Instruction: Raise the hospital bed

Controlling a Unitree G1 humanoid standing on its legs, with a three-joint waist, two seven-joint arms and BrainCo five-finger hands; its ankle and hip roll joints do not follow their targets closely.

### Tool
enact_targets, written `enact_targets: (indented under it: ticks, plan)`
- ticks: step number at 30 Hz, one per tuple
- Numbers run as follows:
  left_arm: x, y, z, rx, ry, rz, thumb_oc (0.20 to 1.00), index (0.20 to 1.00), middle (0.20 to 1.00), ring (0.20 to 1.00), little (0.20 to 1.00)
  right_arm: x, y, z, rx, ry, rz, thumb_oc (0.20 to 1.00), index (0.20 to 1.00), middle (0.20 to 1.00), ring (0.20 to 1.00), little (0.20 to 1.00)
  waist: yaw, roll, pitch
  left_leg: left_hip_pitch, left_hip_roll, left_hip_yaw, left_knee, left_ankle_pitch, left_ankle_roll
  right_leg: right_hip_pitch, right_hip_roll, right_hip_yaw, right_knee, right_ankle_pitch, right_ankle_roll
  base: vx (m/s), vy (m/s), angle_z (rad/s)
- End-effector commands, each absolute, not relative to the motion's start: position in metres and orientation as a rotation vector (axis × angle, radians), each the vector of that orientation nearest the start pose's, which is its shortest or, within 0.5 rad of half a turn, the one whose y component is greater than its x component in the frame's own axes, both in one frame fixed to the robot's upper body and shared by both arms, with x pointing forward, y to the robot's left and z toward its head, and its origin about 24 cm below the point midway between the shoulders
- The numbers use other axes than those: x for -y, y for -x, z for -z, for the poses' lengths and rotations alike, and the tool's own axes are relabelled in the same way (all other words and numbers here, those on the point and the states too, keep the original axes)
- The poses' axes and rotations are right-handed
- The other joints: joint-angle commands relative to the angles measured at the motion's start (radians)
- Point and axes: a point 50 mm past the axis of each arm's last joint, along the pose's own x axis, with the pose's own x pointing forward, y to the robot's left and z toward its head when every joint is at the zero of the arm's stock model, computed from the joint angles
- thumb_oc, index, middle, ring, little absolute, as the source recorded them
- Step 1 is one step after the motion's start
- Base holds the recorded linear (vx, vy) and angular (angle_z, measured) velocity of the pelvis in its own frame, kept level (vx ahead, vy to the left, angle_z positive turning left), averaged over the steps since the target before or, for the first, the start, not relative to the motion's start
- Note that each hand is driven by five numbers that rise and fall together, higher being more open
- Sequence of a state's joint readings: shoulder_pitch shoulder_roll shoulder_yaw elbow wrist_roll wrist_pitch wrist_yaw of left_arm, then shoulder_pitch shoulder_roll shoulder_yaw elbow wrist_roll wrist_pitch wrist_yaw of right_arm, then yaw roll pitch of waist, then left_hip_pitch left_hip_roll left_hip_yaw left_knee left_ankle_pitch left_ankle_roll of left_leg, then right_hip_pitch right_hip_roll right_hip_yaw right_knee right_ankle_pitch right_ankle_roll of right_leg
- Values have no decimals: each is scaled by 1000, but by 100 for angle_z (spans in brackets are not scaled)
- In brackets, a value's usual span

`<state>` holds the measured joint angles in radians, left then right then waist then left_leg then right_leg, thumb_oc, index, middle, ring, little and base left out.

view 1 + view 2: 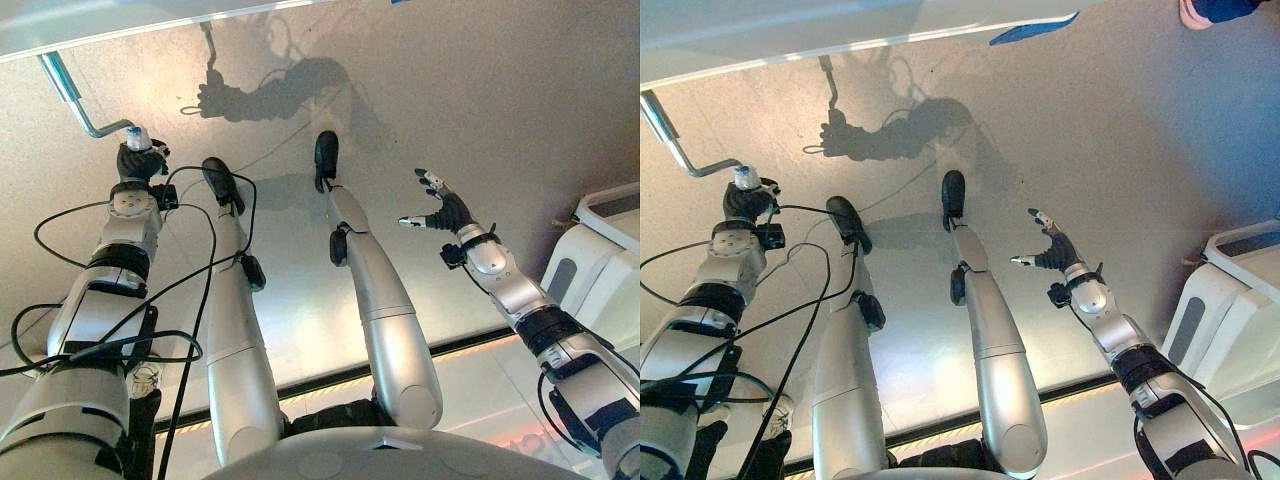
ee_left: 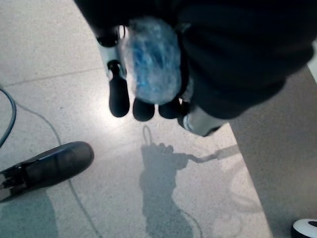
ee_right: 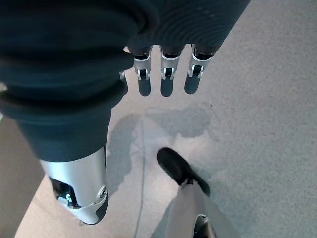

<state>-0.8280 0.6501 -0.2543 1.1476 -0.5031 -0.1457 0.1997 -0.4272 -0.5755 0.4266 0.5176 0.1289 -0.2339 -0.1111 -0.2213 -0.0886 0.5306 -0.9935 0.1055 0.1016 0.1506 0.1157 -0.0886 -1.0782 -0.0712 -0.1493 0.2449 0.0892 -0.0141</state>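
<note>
The hospital bed's pale edge (image 1: 120,25) runs along the top of the eye views. From under it a bent metal crank (image 1: 75,100) comes down to a blue-and-white grip (image 1: 138,135). My left hand (image 1: 138,160) is shut on that grip; in the left wrist view the bluish grip (image 2: 148,59) sits inside the curled fingers (image 2: 119,96). My right hand (image 1: 445,208) hangs open in the air over the floor at the right, fingers spread and holding nothing, with its straight fingers (image 3: 166,82) seen in the right wrist view.
A white cabinet-like unit (image 1: 605,255) stands at the right edge. A person's shoe (image 1: 1200,12) shows at the top right. A blue flat piece (image 1: 1035,30) sticks out from the bed's edge. Grey speckled floor (image 1: 480,100) lies open between the bed and me.
</note>
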Motion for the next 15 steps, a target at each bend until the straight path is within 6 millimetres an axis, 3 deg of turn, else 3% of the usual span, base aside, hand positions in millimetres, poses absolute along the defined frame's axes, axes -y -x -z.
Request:
enact_targets:
  ticks: [1, 6, 7, 11, 15]
  plan:
    - [-330, -356, -114, -105, -276, -503, 200, 200, 200, 200, 200, 206, -304, -49, 42, 585, -204, 1000, 1000, 1000, 1000, 1000, 22, -59, -11, -25, -35, -28, 103, -59, 36, 38, -4, 17, 5, 16, 148, 0, 0, 0]
    - [-323, -360, -120, -79, -293, -479, 200, 200, 200, 200, 200, 205, -303, -49, 46, 587, -218, 1000, 1000, 1000, 1000, 1000, 19, -59, -11, -23, -35, -26, 100, -57, 34, 35, -5, 16, 10, 13, 147, -1, -22, 0]
    - [-308, -368, -124, -47, -314, -433, 200, 200, 200, 200, 200, 203, -302, -48, 43, 593, -228, 1000, 1000, 1000, 1000, 1000, 16, -57, -11, -23, -34, -26, 101, -55, 32, 32, -5, 17, 15, 12, 146, -4, -33, 0]
    - [-294, -373, -126, -29, -329, -384, 200, 200, 200, 200, 200, 200, -301, -43, 27, 599, -244, 1000, 1000, 1000, 1000, 1000, 12, -58, -11, -15, -32, -22, 94, -52, 32, 34, -2, 18, 18, 13, 144, -5, -33, 0]
    - [-267, -383, -130, 8, -333, -308, 200, 200, 200, 200, 200, 196, -299, -40, 17, 615, -271, 1000, 1000, 1000, 1000, 1000, 2, -58, -11, 8, -27, -12, 81, -44, 25, 41, 5, 28, 19, 13, 142, -7, -49, -1]
